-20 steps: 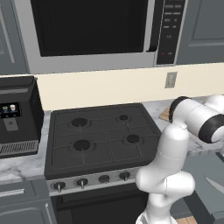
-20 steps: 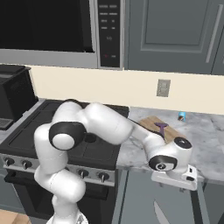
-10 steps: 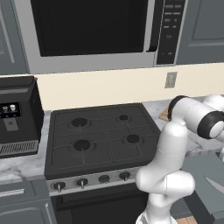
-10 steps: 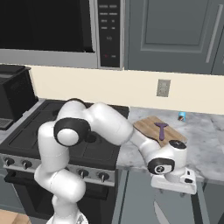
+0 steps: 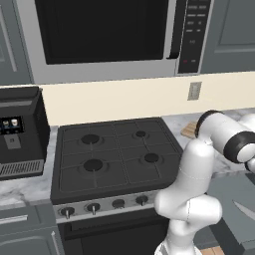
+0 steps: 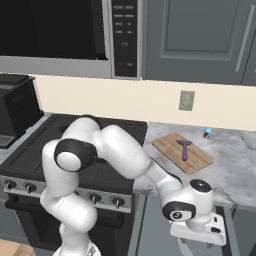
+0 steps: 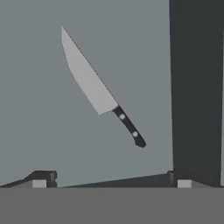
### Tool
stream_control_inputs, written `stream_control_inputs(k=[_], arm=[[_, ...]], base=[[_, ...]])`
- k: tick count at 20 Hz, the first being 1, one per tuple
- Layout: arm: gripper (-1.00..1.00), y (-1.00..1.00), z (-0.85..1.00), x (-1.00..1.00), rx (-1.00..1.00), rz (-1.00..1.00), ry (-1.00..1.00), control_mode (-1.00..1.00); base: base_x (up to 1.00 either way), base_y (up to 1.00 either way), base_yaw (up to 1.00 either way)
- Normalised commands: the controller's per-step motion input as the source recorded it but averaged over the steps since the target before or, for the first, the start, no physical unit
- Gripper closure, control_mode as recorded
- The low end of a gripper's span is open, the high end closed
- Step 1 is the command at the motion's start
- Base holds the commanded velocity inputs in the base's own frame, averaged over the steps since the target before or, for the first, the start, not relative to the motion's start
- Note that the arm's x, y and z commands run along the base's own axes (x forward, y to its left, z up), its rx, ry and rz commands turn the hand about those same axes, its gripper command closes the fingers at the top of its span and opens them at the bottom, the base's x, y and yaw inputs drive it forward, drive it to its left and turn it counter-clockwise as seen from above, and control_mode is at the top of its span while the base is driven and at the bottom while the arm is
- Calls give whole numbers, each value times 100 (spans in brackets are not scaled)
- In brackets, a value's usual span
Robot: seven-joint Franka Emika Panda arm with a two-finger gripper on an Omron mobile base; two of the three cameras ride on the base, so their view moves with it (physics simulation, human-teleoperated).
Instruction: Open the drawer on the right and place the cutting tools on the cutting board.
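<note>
The stove (image 5: 112,157) with four burners sits left of centre in the left base view, under the microwave (image 5: 114,37). At lower right of that view the open drawer (image 5: 234,194) shows its grey floor, with a pale blade tip at its edge.

In the right base view the marble surface (image 6: 235,165) carries the cutting board (image 6: 182,152) at centre right, with a purple-handled tool (image 6: 184,148) lying on it and a small blue object (image 6: 207,133) just beyond.

In the hand view, a knife (image 7: 98,85) with a silvery blade and a black riveted handle lies flat on the drawer floor, in the upper middle of the frame. The claw (image 7: 111,181) hangs released, its fingertips spread wide at the bottom corners, apart from the knife and gripping nothing.
</note>
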Motion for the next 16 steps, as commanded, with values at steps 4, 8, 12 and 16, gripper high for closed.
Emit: stream_control_inputs(k=[4, 8, 12, 16], arm=[[-100, 0, -3, 0, -1, 0, 3, -100], [-100, 0, -15, 0, -2, 0, 3, -100], [-100, 0, -17, 0, -1, 0, 0, -100], [-100, 0, -27, 0, -1, 0, 0, -100]], base=[[0, 0, 0], [0, 0, 0], [0, 0, 0], [0, 0, 0]])
